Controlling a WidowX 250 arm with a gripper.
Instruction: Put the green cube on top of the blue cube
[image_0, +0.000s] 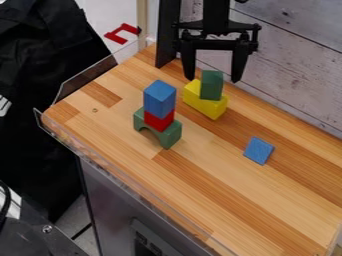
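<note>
In camera view, a three-part stack is standing at left on the table: the arch is supporting the middle block, which is carrying the top cube. Behind and right of this stack, the lower block is bearing the upper block, near my claw. The flat piece is lying farther right, before that pair.
</note>
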